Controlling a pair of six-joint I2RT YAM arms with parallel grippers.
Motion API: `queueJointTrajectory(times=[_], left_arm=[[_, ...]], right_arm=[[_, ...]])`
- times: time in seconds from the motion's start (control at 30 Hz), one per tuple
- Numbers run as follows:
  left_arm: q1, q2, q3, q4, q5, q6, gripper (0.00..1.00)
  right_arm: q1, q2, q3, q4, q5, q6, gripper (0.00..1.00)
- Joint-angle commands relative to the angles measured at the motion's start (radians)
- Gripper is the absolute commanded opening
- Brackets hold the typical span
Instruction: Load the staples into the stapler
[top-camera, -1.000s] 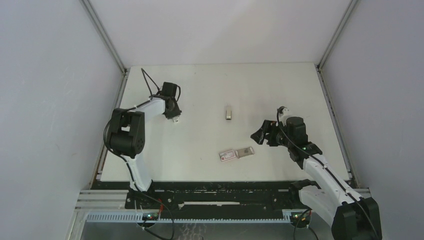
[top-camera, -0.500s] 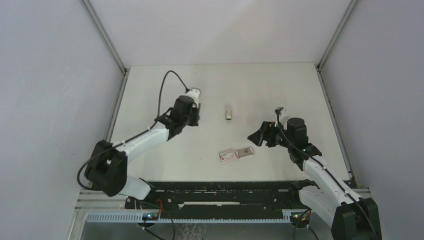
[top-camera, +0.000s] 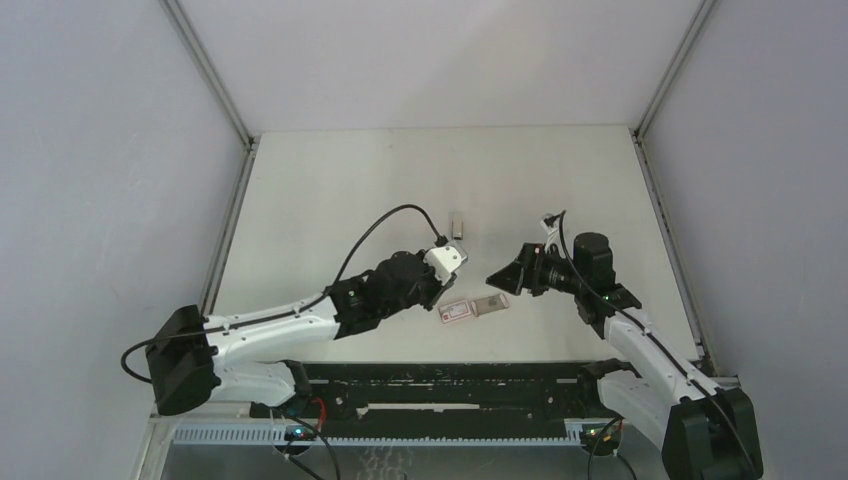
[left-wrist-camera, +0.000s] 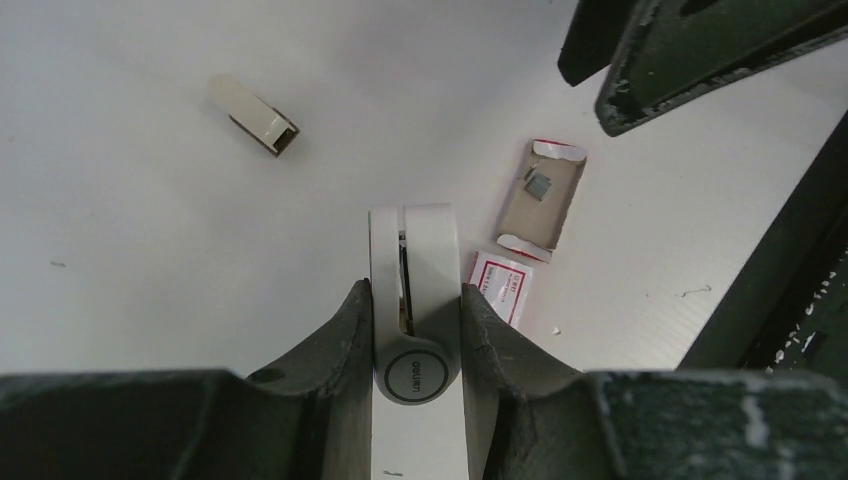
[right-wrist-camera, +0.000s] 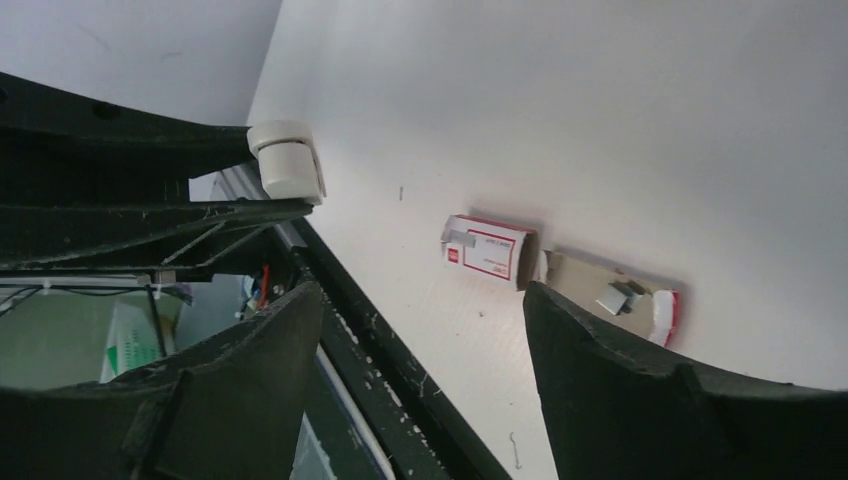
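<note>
Overhead camera looks down; close wrist cameras share the box (left-wrist-camera: 503, 287).

A robotics lab cell: white desk (top-camera: 330, 180) boxed in by plain grey panels (top-camera: 100, 200) on aluminium struts (top-camera: 207, 70), two cabled robot arms (top-camera: 270, 335) bolted at its near edge.

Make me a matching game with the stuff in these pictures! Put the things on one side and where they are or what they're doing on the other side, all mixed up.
Things:
1. stapler
2. staples
3. red-and-white box
4. right gripper

Places and states:
A. open, holding nothing
B. lying in the tan tray
C. pinched in the left gripper
D. flat on the table, beside the tan tray

Pairs: 1-C, 2-B, 3-D, 4-A
</note>
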Motion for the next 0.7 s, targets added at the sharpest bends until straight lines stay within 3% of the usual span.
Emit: queueJointTrajectory(times=[0.0,0.2,0.4,0.67], left_arm=[[-0.033,-0.066,-0.004,0.057,-0.034,0.063,0.0],[-0.062,-0.093,-0.001,0.04,-0.01,0.071,0.0],[-0.099,-0.109,-0.001,0.03,-0.028,0.087,0.0],[-0.111,-0.121,-0.003,0.027,-0.037,0.093,0.0]], right_arm=[[0.024,-0.001,0.048,0.083,-0.061,0.092,0.71],[0.106,0.031,0.066,0.209,-0.087,0.195,0.67],[0.198,0.072,0.13,0.216,-0.027,0.196,0.68],[0.264,0.127,0.155,0.226,-0.013,0.188,0.5]])
